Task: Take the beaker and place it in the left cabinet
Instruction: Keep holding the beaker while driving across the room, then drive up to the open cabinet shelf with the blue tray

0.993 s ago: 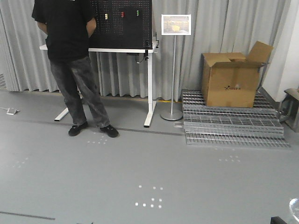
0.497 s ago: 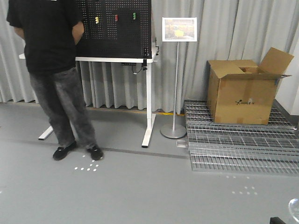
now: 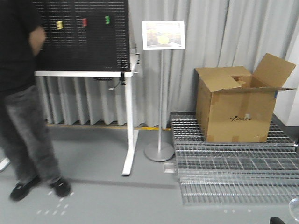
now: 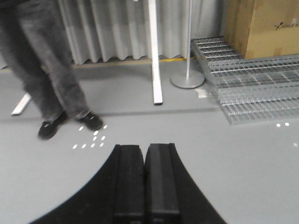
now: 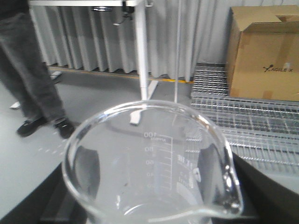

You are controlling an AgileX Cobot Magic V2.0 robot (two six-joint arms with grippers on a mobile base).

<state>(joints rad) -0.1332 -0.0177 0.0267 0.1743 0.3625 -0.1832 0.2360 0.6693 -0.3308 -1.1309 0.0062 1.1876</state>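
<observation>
Right tool (image 5: 154,207) grips beaker (image 5: 152,154) between its fingers; light, slick, fragile glass, so I'd squeeze the wall gently. Left tool (image 4: 145,179) clenched, empty.

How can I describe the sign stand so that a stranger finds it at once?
Look along the grey curtain at the back. Between the white-legged desk carrying a black pegboard and the open cardboard box on metal grates stands the sign stand. It alone is a thin pole on a round base, topped by a framed picture.

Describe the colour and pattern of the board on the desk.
Black, with a fine grid of holes; the front view shows the board best.
</observation>
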